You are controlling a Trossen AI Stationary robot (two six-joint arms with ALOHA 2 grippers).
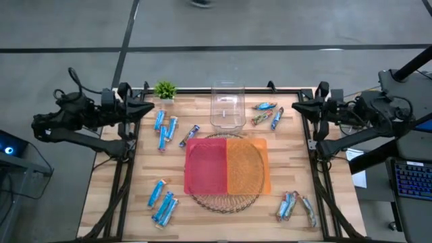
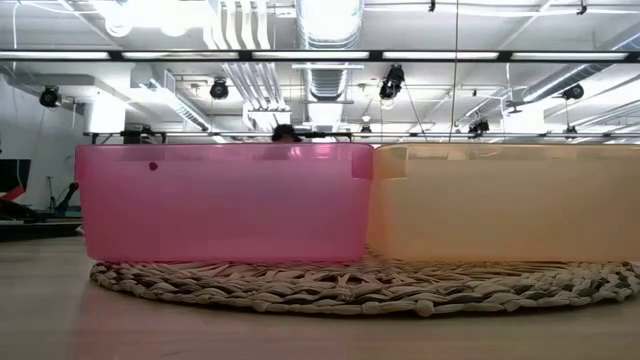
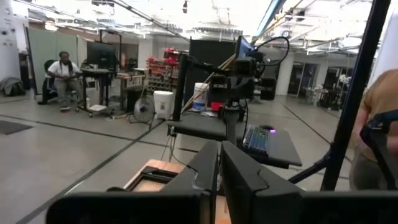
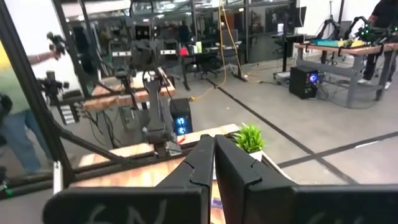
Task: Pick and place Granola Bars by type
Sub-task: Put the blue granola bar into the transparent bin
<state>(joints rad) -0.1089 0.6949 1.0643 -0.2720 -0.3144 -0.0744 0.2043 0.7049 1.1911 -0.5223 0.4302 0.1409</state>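
High view: Granola Bars (image 1: 164, 129) lie scattered in clusters round the tabletop (image 1: 290, 169), outside the pink bin (image 1: 206, 165) and orange bin (image 1: 247, 165), probably several of one type. Both arms parked at the far corners, well apart from every bar.

Low view: bins on woven mat (image 2: 360, 285).

Wrist views: left gripper (image 3: 219, 163) pressed together; right gripper (image 4: 214, 158) likewise, holding nothing.

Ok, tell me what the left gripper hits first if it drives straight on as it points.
Likely the clear container, which sits in the left gripper's line across the table. Height is unclear, so it might pass over towards the right gripper opposite.
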